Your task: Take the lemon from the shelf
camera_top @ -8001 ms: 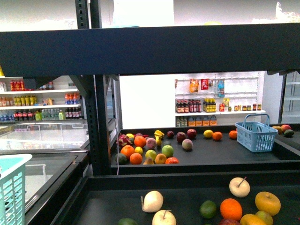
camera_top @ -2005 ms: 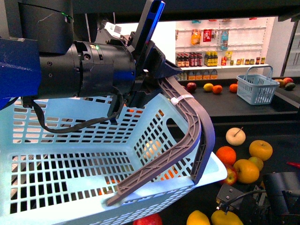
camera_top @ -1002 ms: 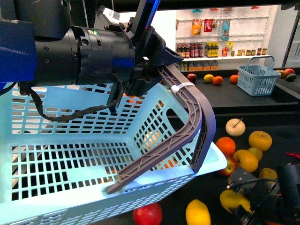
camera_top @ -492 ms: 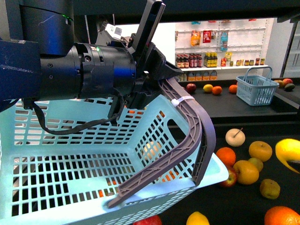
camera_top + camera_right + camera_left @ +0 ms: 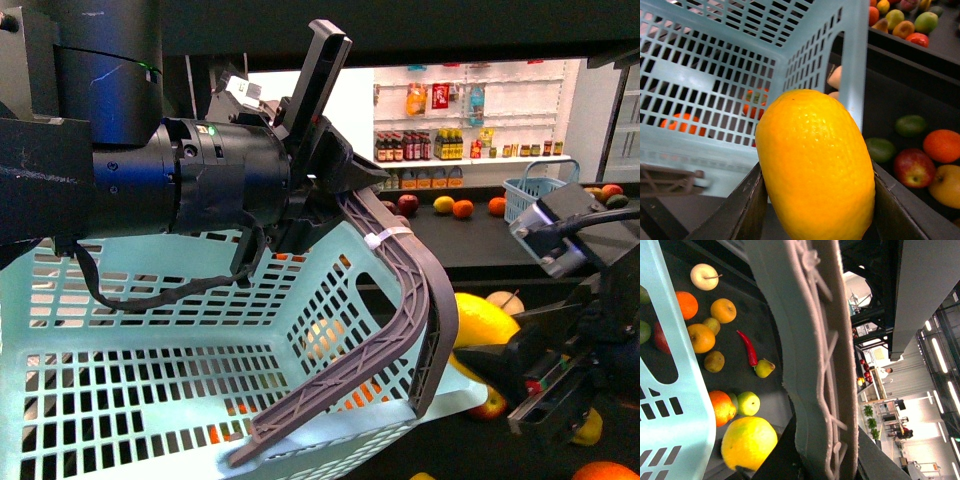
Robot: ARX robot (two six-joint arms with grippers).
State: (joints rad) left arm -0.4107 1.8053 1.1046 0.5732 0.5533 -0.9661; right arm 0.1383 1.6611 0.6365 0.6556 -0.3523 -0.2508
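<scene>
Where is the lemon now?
Front view, right of centre: the yellow oval lemon is clamped in the right end effector, beside the pale blue plastic basket.

The lemon [image 5: 815, 165] is bright yellow, the slotted basket [image 5: 150, 350] pale blue, its handle [image 5: 408, 268] seemingly grey-brown.

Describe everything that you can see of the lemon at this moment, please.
The lemon is a bright yellow oval with finely dimpled, slightly glossy skin that shades to orange on one side. It looks whole and unmarked. The dark jaws of the right gripper press on its two sides and hold it in the air, close to the light blue basket but outside it.
</scene>
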